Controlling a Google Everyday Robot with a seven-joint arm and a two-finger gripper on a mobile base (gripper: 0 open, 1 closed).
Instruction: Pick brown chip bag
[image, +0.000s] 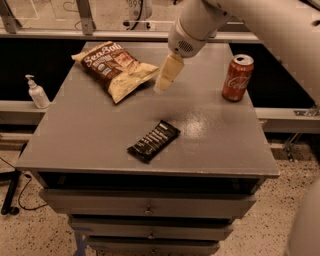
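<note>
One gripper (163, 86) over desk (90, 135), just beside brown chip bag (112, 67) lying flat, open or closed cannot tell

A grey counter (90, 135) with drawers (147, 205) stands on a speckled floor (35, 235); a pump bottle (36, 92) sits on a side ledge (15, 107). The gripper (166, 75) hangs over the counter's far half.

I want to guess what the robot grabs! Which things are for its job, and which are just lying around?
For the job:
chip bag, at the table's far corner
gripper, in the air just beside the bag

Just lying around:
black bar, near the front edge
red can, at the other side
pump bottle, off the table
</note>
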